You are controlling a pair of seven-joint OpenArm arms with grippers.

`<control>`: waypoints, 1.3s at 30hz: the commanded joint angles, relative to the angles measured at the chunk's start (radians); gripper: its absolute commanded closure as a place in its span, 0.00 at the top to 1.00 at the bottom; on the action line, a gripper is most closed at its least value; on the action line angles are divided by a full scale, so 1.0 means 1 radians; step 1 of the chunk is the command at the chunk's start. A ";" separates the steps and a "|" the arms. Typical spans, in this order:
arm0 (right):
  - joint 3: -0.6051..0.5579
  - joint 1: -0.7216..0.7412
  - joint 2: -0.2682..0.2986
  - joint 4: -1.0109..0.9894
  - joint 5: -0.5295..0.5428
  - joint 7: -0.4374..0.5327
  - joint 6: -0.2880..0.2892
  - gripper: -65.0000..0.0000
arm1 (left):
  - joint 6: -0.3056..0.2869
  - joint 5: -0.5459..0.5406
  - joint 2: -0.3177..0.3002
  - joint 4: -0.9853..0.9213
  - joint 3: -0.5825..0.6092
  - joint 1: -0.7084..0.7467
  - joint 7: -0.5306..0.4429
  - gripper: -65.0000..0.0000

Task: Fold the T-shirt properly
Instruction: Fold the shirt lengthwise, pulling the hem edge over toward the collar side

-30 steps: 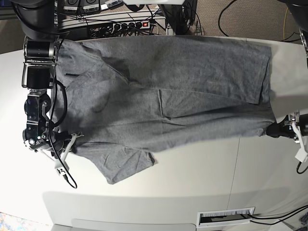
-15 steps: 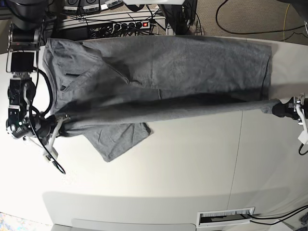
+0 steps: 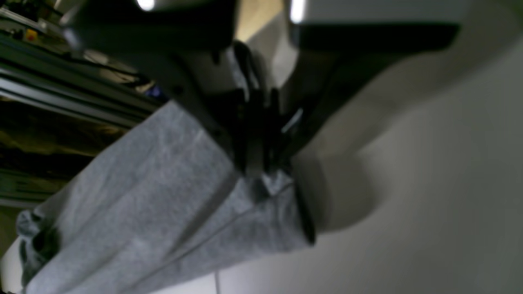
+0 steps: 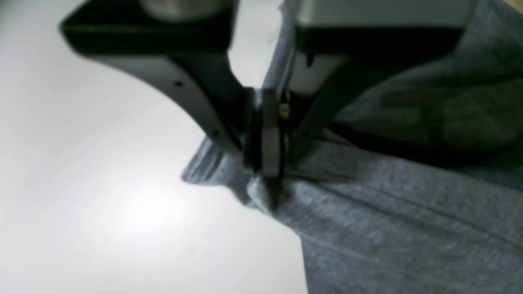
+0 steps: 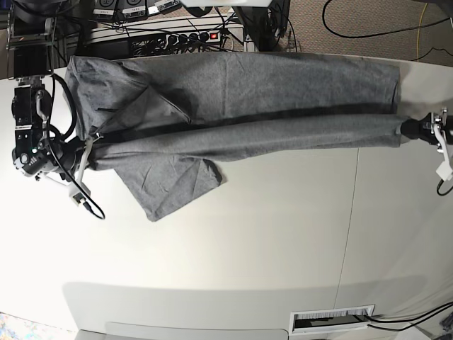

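Carried toward twelve o'clock since the earlier frame: near edge of the plain heather-grey cotton T-shirt [image 5: 233, 106], now stretched taut. Long axis runs nine to three o'clock, between the right gripper [image 5: 86, 147] and left gripper [image 5: 417, 128]. Each gripper is pinched closed on an end of that edge; neither is nearer.

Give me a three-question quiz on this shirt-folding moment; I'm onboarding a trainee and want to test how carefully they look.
1. True or false: both end effectors are shut on the T-shirt.
2. Which part of the shirt lies loose on the table, nearest the camera's bottom edge? A) collar B) a sleeve C) nothing
3. Fill in: the lifted edge is stretched ____ between the left end effector and the right end effector.

Key: 1 true. 2 B, the sleeve. 3 taut.
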 commanded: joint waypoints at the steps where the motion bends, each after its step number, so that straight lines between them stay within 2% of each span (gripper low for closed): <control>1: 0.028 0.008 0.028 0.021 -0.016 -0.003 -0.007 0.00 | -0.004 -0.012 -0.035 0.008 -0.008 -0.007 0.001 0.00; 15: 0.245 -0.192 0.028 0.101 0.041 -0.025 0.013 0.00 | -0.004 -0.012 -0.032 0.010 -0.008 0.042 0.001 0.00; 32: 0.253 -0.220 0.028 0.109 0.034 -0.021 0.014 0.00 | -0.004 -0.012 -0.027 0.010 -0.008 0.203 0.001 0.00; 33: 0.253 -0.220 0.028 0.109 0.034 -0.027 0.014 0.00 | -0.004 -0.012 -0.028 0.010 -0.008 0.201 0.001 0.05; 35: 0.253 -0.220 0.028 0.109 0.033 -0.042 0.017 0.00 | -0.004 -0.012 -0.028 0.012 -0.008 0.200 0.001 0.29; 36: 0.253 -0.220 0.028 0.109 0.033 -0.045 0.017 0.00 | -0.004 -0.012 -0.028 0.015 -0.008 0.200 0.001 0.37; 39: 0.253 -0.220 0.028 0.109 0.032 -0.045 0.017 0.00 | -0.004 -0.012 -0.027 0.027 -0.008 0.200 0.001 0.40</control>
